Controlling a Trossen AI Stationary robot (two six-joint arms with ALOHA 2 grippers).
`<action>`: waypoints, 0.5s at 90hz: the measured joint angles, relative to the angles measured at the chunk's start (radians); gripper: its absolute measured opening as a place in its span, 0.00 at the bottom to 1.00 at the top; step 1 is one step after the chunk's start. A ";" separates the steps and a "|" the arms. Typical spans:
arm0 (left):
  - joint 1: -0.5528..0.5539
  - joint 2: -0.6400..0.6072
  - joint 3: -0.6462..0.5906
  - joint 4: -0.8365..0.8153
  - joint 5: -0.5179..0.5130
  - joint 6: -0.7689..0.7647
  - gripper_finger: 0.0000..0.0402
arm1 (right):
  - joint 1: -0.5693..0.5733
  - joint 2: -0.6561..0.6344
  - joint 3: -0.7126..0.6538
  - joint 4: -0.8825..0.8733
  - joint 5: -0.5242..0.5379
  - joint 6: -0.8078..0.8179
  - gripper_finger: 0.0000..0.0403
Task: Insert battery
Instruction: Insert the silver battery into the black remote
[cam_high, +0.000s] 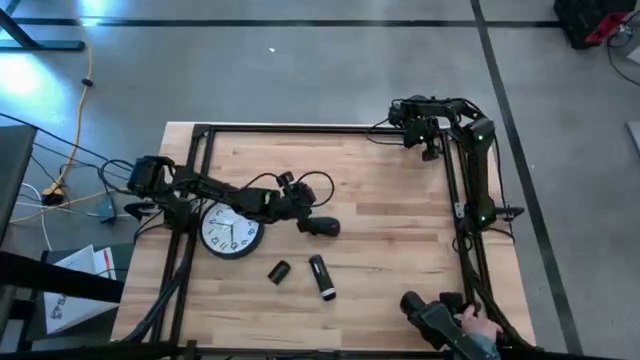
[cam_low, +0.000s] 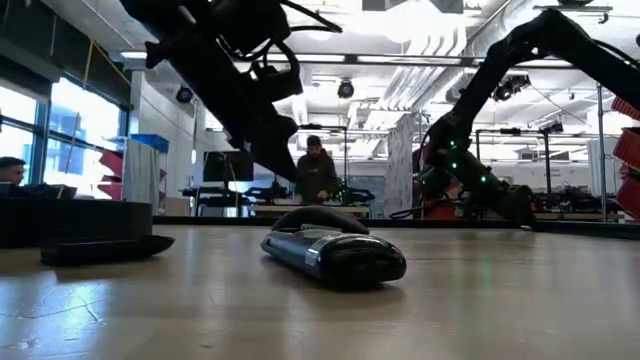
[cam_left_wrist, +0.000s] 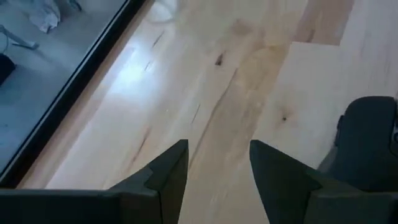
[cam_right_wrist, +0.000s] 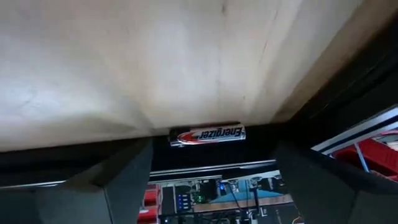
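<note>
An AA battery (cam_right_wrist: 207, 134) lies on its side at the table's far edge, against the black frame rail. My right gripper (cam_right_wrist: 214, 180) is open at the far right corner (cam_high: 431, 146), one finger on either side of the battery and apart from it. A white-faced wall clock (cam_high: 231, 228) lies flat at the left. My left gripper (cam_left_wrist: 217, 168), just right of the clock (cam_high: 320, 227), hovers open over bare wood. A black cylinder with a pale end (cam_high: 321, 277) and a short black piece (cam_high: 279, 271) lie in front of it.
The black frame rail (cam_high: 300, 129) runs around the table. A person's hand (cam_high: 478, 322) rests on a dark device at the near right corner. A dark object (cam_left_wrist: 367, 146) sits beside my left fingers. Bare wood stretches across the middle and right (cam_high: 390, 230).
</note>
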 joint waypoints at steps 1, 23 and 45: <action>0.000 0.000 0.000 0.000 0.000 0.000 0.39 | 0.000 0.000 0.000 0.000 0.000 0.000 0.75; 0.000 0.000 0.000 0.008 0.000 0.015 0.39 | -0.006 -0.006 0.021 0.019 0.028 0.033 0.75; 0.011 0.000 0.000 0.023 0.001 0.032 0.39 | -0.019 -0.024 0.076 0.019 -0.013 0.090 0.61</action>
